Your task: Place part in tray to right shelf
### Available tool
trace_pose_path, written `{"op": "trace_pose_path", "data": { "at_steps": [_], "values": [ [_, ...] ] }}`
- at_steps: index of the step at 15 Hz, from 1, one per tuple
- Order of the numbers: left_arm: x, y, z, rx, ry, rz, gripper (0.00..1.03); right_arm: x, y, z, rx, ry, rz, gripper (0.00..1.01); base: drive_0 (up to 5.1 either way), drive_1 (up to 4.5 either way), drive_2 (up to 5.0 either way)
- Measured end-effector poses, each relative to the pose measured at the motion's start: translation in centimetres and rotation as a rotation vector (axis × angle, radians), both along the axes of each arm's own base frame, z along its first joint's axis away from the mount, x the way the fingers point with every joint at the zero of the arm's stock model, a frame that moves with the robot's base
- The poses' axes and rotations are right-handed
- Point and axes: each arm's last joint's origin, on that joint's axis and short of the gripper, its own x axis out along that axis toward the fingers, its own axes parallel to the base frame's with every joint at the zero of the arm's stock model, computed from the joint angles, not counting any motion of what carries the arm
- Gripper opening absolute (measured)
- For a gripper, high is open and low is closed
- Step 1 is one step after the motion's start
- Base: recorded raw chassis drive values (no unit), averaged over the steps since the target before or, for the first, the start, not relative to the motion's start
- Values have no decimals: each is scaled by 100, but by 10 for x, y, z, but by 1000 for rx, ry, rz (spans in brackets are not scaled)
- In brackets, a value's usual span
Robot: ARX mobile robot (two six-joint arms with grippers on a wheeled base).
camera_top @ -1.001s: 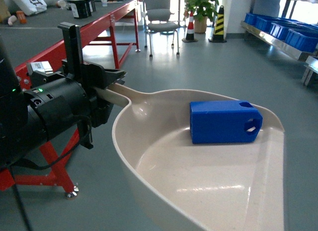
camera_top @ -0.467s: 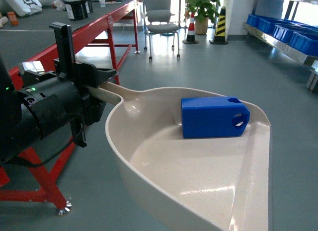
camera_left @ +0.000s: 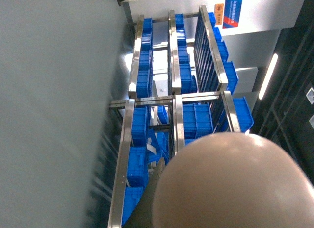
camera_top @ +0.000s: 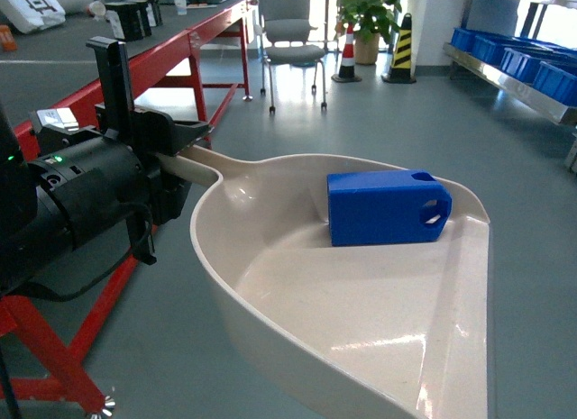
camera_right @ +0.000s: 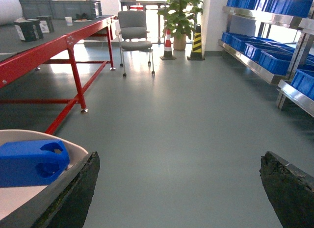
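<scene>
Left gripper [camera_top: 185, 149] fingers clench the glossy cream plastic scoop tray's [camera_top: 361, 347] handle; small bright-blue block [camera_top: 388, 207] inside; right gripper [camera_right: 179, 189] fingers spread, tips in view.

**No Legible Text in the Workshop**

An orange-and-blue sign [camera_left: 231, 11] is hanging on the white wall above the right shelf [camera_left: 172, 98], its lettering too small to read. Black letters are showing, cut off, on a white bag [camera_top: 36, 3].

- The left gripper [camera_top: 185, 153] reaches forward level, jaws clamped on the tray's handle [camera_top: 203, 162].
- The right gripper [camera_right: 179, 189] points forward, its fingers [camera_right: 76, 189] spread wide, holding nothing.
</scene>
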Motion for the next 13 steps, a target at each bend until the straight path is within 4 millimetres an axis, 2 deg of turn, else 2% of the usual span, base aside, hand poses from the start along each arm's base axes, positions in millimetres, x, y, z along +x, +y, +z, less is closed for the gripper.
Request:
{"op": "trace_pose_path", "data": {
  "at_steps": [6,13],
  "values": [
    [0,0,0,1,3,4,12,0,0,-1,-1,5,0,98,481,-260,-260],
    [0,0,0,1,3,-1,12,0,0,-1,-1,4,0,98,-15,419,-448]
  ]
}}
